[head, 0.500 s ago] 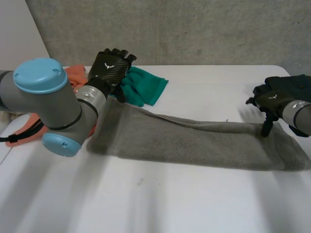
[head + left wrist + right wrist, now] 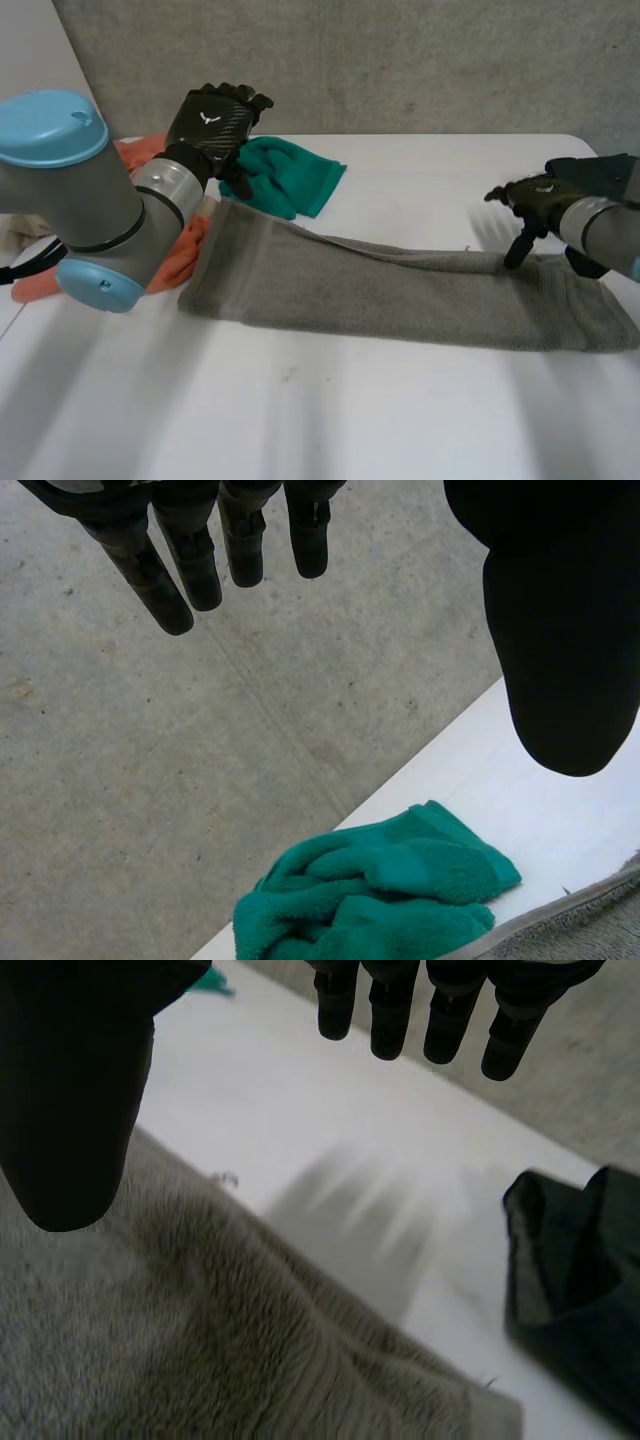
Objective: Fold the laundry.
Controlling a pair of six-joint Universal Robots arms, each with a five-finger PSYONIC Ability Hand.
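A white desk (image 2: 300, 420) stands against a grey concrete wall (image 2: 400, 60). A grey towel (image 2: 400, 295), the item to be folded, is laid out as a long strip across the middle of the desk, from the left arm to the right. A raised crease is seen running along its far edge, so it is judged to be doubled lengthwise already.

The left hand (image 2: 212, 118) is held in the air above the towel's far left corner. Its fingers (image 2: 190, 560) are extended and spread from the thumb, and nothing is held. The right hand (image 2: 545, 195) is poised over the towel's right end. Its fingers (image 2: 385, 1010) are likewise straight, the thumb (image 2: 70, 1090) is set well apart, and nothing is gripped.

Possible faults from this point:

- A green cloth (image 2: 290, 175) is bunched just beside the towel's far left corner. It may be caught up with the towel if the left hand is closed too far back.
- An orange cloth (image 2: 178, 255) is seen touching the towel's left end and may be dragged along.
- A dark cloth (image 2: 575, 1280) is placed near the right end and may be snagged in the same way.
- If only the upper layer is pinched, the layers may be pulled apart.
- If the two ends are raised unevenly, a skewed fold is to be expected.
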